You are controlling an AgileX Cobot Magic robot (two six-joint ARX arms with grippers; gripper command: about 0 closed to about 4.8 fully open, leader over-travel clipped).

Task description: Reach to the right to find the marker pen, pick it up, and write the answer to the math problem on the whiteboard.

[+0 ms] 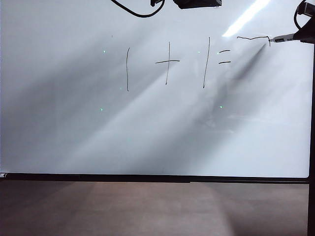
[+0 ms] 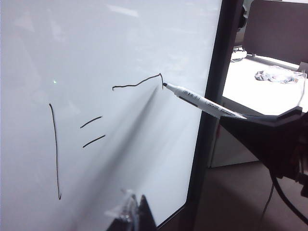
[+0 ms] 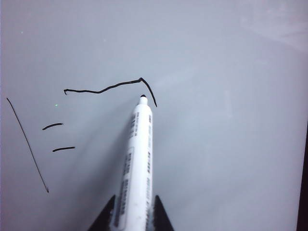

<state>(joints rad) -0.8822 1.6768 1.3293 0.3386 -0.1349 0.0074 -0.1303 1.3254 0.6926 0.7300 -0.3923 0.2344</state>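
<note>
The whiteboard (image 1: 147,137) fills the exterior view and bears a handwritten "1 + 1 =" (image 1: 167,61). Right of the equals sign runs one wavy black stroke with a short downward hook, the start of the answer (image 1: 253,38) (image 2: 137,84) (image 3: 106,88). My right gripper (image 1: 302,35) (image 3: 134,199) at the board's upper right edge is shut on the marker pen (image 1: 283,38) (image 2: 202,101) (image 3: 137,163). The pen's dark tip sits at the hook. My left gripper (image 2: 137,204) hangs close to the board, fingers together, holding nothing.
The board's black frame (image 2: 211,120) runs just right of the pen. Beyond it stands a pale table (image 2: 269,91) with crumpled material on it. A black cable (image 1: 133,11) loops at the board's top edge. A brown surface (image 1: 147,206) lies below the board.
</note>
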